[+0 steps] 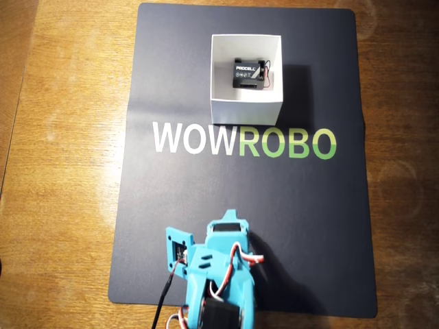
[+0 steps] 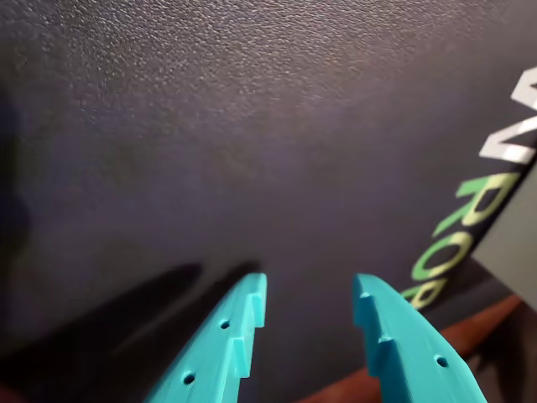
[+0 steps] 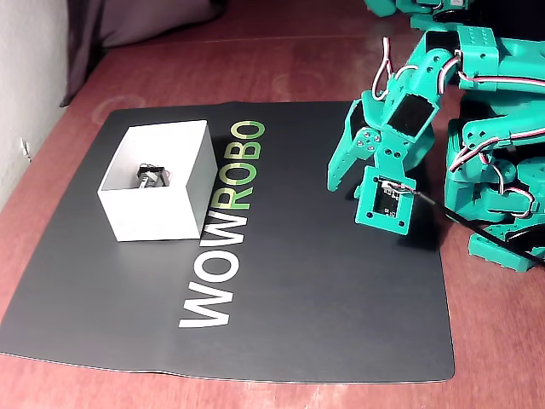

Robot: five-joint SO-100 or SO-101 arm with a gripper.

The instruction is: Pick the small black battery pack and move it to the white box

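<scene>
In the overhead view we see the small black battery pack (image 1: 247,74) lying inside the white box (image 1: 245,107), toward the box's one o'clock corner, with its "PROCELL" lettering facing up and thin red-black wires at its three o'clock end. The box sits on the dark mat (image 1: 185,205) at about twelve o'clock, just above the "WOWROBO" lettering (image 1: 243,140). The mat lies on the wooden bench (image 1: 62,171).

In the fixed view we find the box (image 3: 153,213) at about nine o'clock on the mat (image 3: 324,298), and only a small part of the battery pack (image 3: 150,177) shows over the box wall. The teal arm (image 3: 409,102) reaches in from about two o'clock, and its tool (image 3: 336,183) hangs above the mat, well apart from the box.

In the wrist view the tool (image 2: 309,298) is empty, its two teal fingers (image 2: 226,344) spread apart with bare mat (image 2: 252,126) showing between them. Part of the lettering (image 2: 470,218) runs along the three o'clock edge of that view, and a strip of the bench (image 2: 470,323) shows near five o'clock.

In the overhead view the arm (image 1: 219,274) sits at six o'clock, over the mat's near edge.
</scene>
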